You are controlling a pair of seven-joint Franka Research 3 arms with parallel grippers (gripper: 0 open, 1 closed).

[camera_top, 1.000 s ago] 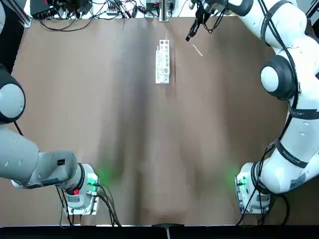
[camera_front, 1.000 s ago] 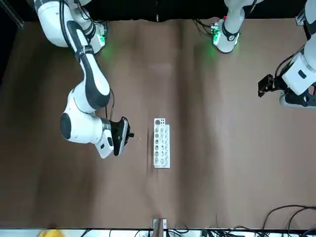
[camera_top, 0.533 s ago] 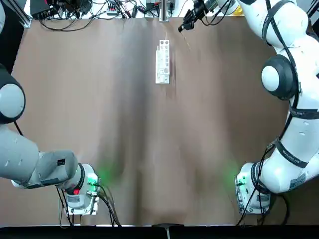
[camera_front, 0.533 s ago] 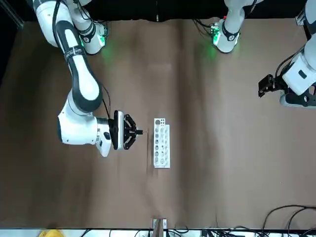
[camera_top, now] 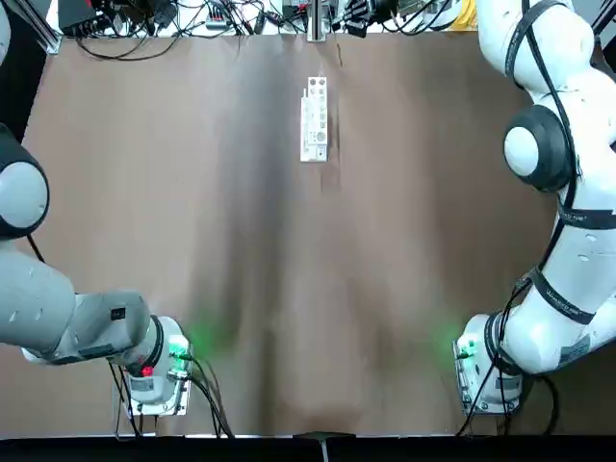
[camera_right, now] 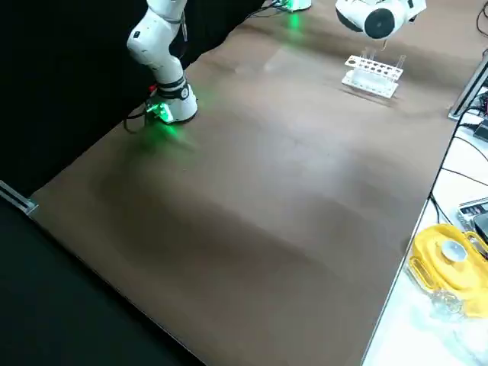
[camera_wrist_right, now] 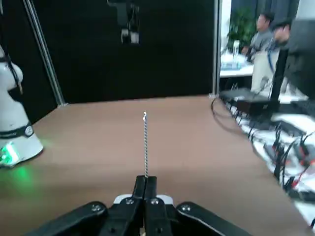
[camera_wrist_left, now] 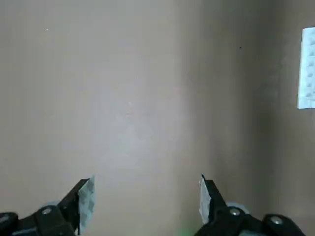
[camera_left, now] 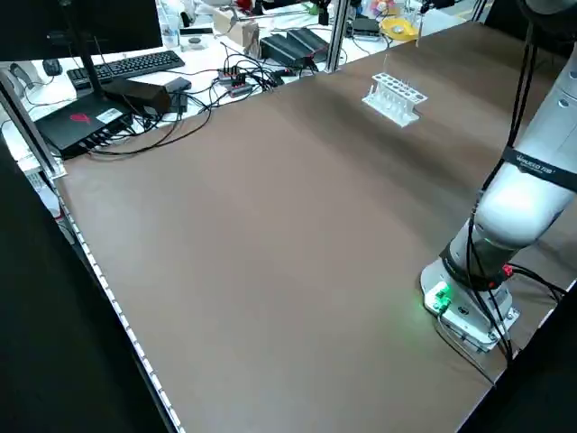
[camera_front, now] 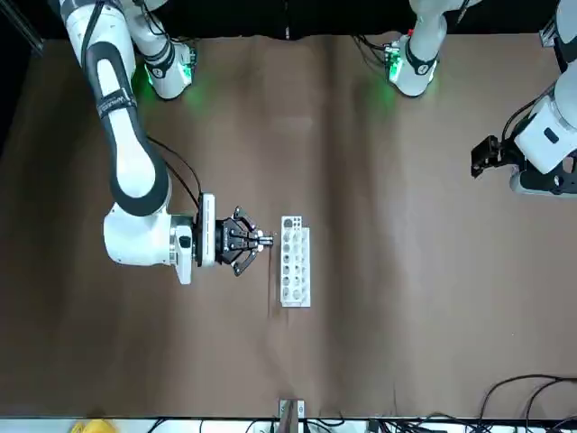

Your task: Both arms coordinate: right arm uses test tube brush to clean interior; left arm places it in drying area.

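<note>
Brush (camera_wrist_right: 145, 142) in hand: the right gripper (camera_front: 261, 240) is clenched on the base of the thin twisted-wire stick, which pokes straight out past the fingertips and is carried level, off the table. The right arm (camera_front: 135, 171) is stretched out to the far side of the table, its gripper just beside the white rack (camera_front: 294, 261), apart from it as far as I can tell, fingers aimed toward the rack's end. The rack stands upright on the brown table (camera_top: 289, 241), far centre, well away from both bases. I cannot make out any tube standing in its holes, nor one lying anywhere on the table. The left arm (camera_top: 58, 318) is folded back by its own base at the near left; its gripper (camera_wrist_left: 146, 202) hangs spread wide over bare table, holding nothing, with the rack only at the edge of its view. Judgement: the pickup of the brush is done and the cleaning step is just opening. Next move would call for lining the wire tip up with a tube mouth or rack hole, likely tipping the wrist down from level, and going slowly, since the wire looks springy and the light rack could be nudged.
</note>
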